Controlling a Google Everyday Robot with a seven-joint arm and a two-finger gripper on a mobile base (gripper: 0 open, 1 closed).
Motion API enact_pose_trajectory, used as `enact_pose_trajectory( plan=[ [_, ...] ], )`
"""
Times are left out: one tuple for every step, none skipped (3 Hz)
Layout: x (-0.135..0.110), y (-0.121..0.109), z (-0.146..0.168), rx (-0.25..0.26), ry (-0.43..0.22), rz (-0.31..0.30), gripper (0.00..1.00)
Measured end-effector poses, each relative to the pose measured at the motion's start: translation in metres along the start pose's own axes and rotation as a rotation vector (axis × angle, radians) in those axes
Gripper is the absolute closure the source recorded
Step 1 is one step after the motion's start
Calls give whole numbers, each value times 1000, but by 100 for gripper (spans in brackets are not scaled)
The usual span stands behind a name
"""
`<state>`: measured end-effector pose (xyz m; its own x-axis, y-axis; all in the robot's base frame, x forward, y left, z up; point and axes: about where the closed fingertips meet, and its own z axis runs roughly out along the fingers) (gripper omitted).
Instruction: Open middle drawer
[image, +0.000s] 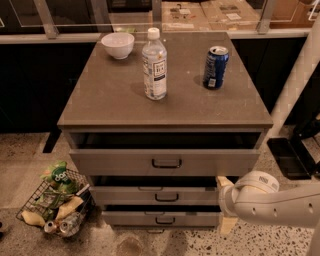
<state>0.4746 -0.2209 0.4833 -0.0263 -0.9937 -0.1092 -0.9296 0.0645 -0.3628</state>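
Grey middle drawer (125, 196), my claw (223, 204) spread open and empty off its right end: I could easily hook the lookalike lowest drawer (130, 218) just below instead.

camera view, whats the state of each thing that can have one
top drawer: pulled partly out
middle drawer: front set back behind the top one
bottom drawer: set back too
water bottle: upright, capped
can: upright
bowl: upright
wire basket: filled with litter
hand: at middle drawer's right end
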Motion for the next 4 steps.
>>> enact_pose_trajectory(
  plan=[
    [-11, -5, 19, 9, -36, -25, 0],
    [-15, -5, 24, 12, -44, -45, 0],
    [-17, -5, 31, 10, -56, -46, 0],
    [-20, -4, 53, -1, -84, -27, 0]
  ],
)
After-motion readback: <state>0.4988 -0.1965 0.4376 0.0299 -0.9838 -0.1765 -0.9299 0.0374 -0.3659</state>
